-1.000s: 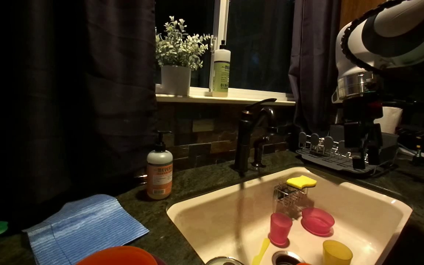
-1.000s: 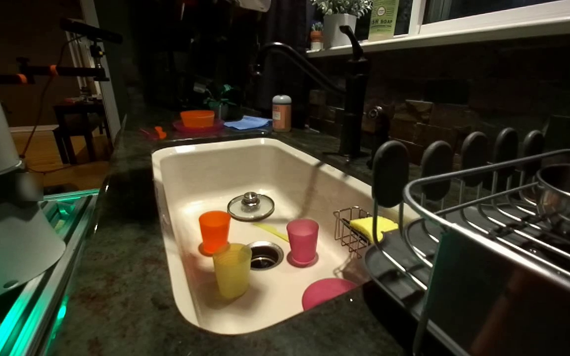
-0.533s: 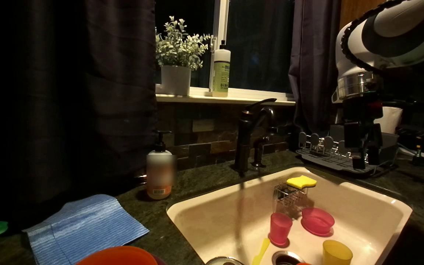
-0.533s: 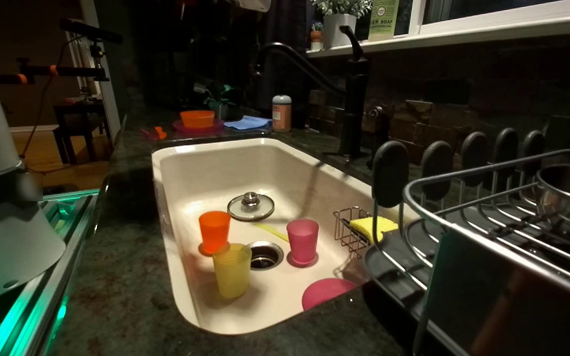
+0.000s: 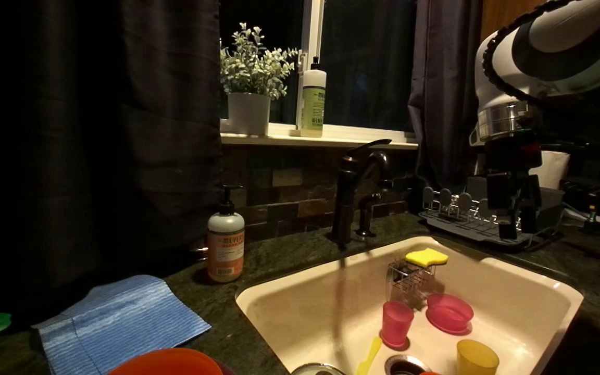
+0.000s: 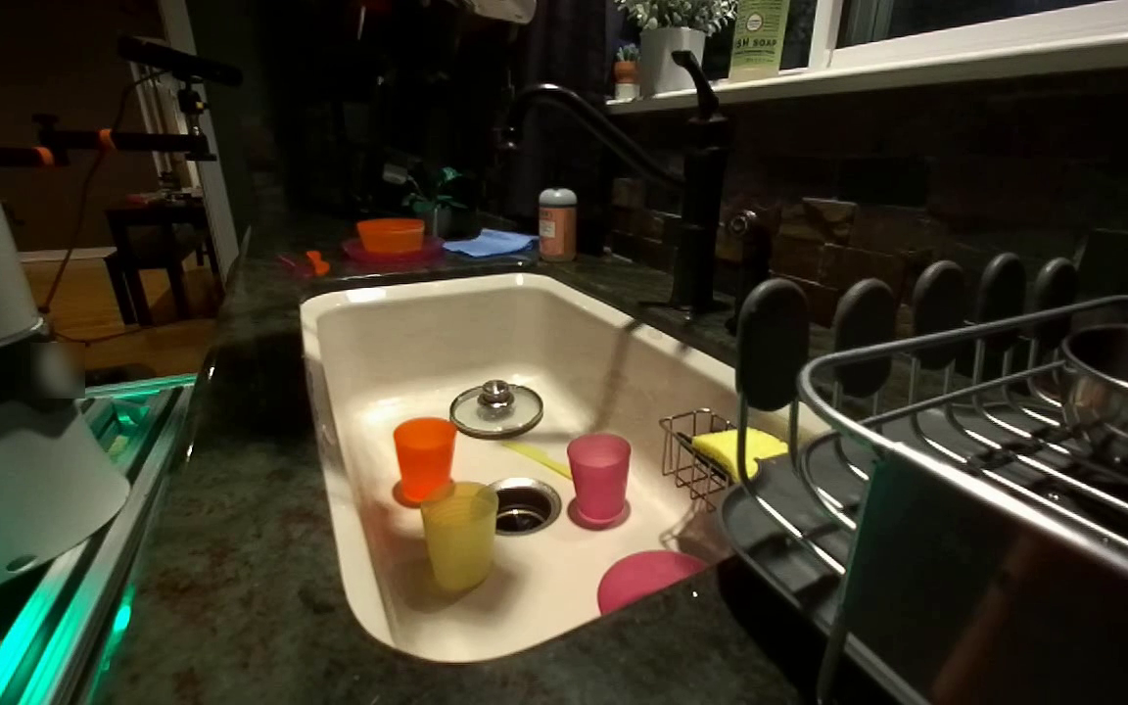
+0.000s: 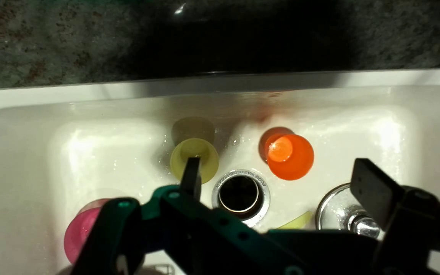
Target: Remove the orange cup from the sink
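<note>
The orange cup [image 6: 424,462] stands upright on the floor of the cream sink [image 6: 554,587], behind the yellow cup in that exterior view. Only a sliver of its rim [image 5: 429,373] shows in an exterior view, at the bottom edge. Looking down in the wrist view, I see into the orange cup [image 7: 296,162], which lies between the lines of my two fingers but well below them. My gripper [image 7: 277,164] is spread wide with nothing held. In an exterior view the gripper [image 5: 519,229] hangs fingers down, above the sink's level, with the dish rack behind it.
Near the orange cup are a yellow cup [image 6: 461,548], the drain [image 6: 525,507] and a glass lid [image 6: 496,419]. A pink cup [image 6: 599,480], pink bowl [image 6: 647,580] and sponge [image 6: 738,450] in a wire caddy share the sink. The faucet [image 6: 706,206] and dish rack [image 6: 902,441] rise beside it.
</note>
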